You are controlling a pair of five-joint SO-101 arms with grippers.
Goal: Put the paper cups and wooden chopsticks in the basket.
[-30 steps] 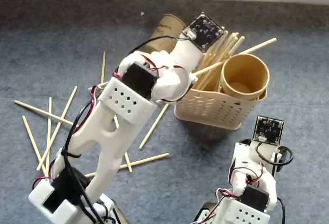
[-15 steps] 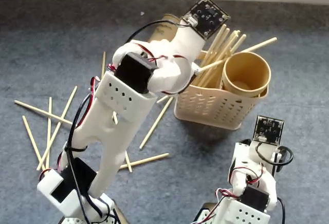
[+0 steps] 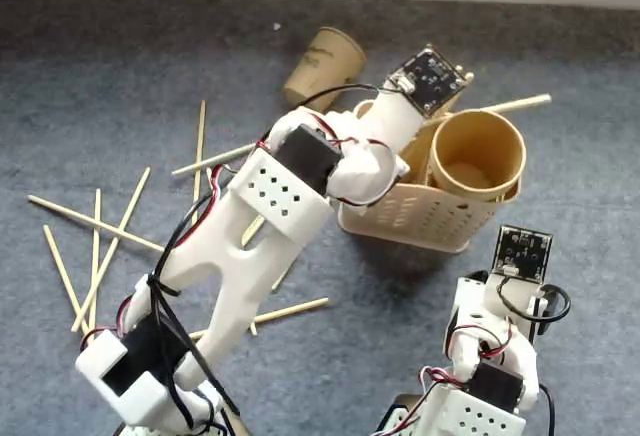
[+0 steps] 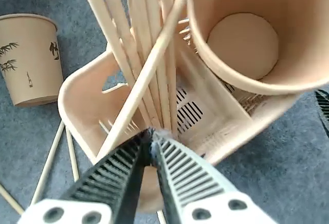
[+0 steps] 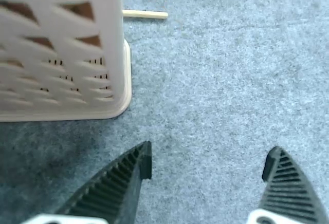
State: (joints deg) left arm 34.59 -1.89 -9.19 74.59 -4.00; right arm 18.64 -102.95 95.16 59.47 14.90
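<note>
My left arm has swung across over the pale slotted basket [image 4: 77, 106] toward the carpet's far edge, its end effector [image 4: 151, 142] pinched together above slim light-wood chopsticks [image 4: 146, 39] beside a tan paper cup [image 4: 241, 34], while my right end effector [image 5: 208, 165] gapes apart.

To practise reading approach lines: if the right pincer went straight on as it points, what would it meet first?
Likely the bare grey carpet beside the basket; depth is hard to judge.
</note>
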